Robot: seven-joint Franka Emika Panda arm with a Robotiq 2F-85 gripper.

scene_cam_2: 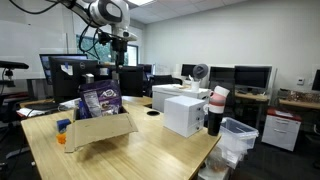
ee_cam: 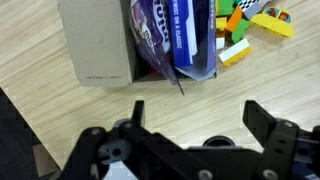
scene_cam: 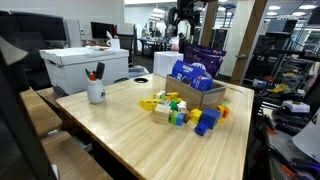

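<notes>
My gripper (ee_cam: 195, 110) is open and empty, held high above the wooden table (ee_cam: 60, 130). It also shows at the top of both exterior views (scene_cam: 186, 14) (scene_cam_2: 120, 40). Below and ahead of it in the wrist view stands an open cardboard box (ee_cam: 100, 45) with purple and blue snack bags (ee_cam: 165, 35) in it. The box also shows in both exterior views (scene_cam: 205, 92) (scene_cam_2: 95, 128). A pile of coloured toy blocks (ee_cam: 250, 25) lies beside the box, also seen in an exterior view (scene_cam: 185, 108).
A white cup with pens (scene_cam: 96, 90) stands near a table corner. A white box (scene_cam_2: 185, 112) and a black cup (scene_cam_2: 214, 122) sit on the table, which has a dark round cable hole in its top. Office desks, monitors and chairs surround it.
</notes>
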